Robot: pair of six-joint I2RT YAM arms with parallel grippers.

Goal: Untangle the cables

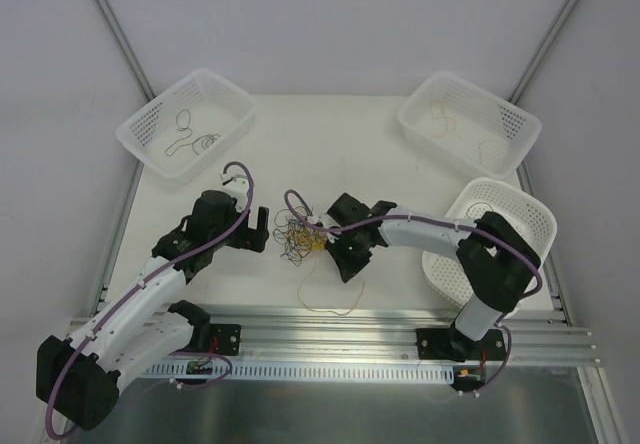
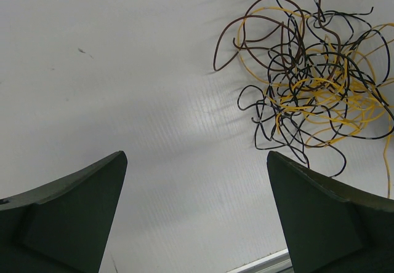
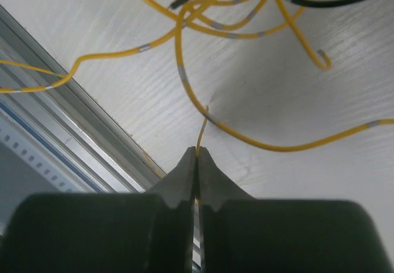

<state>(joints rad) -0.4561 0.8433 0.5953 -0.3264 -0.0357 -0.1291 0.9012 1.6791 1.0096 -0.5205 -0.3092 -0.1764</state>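
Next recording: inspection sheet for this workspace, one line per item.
Surface: white table.
Job's things: tangle of yellow, brown and black wires mid-table, between the arms.
Clutter: left basket holding dark wires, right basket holding orange ones, third basket by the right arm.
Grippers: left gripper, jaws wide open, empty, beside the tangle; right gripper, jaws shut on a yellow wire.
Cables: purple hoses along both arms.
Surroundings: white walls, metal rail at the near edge.
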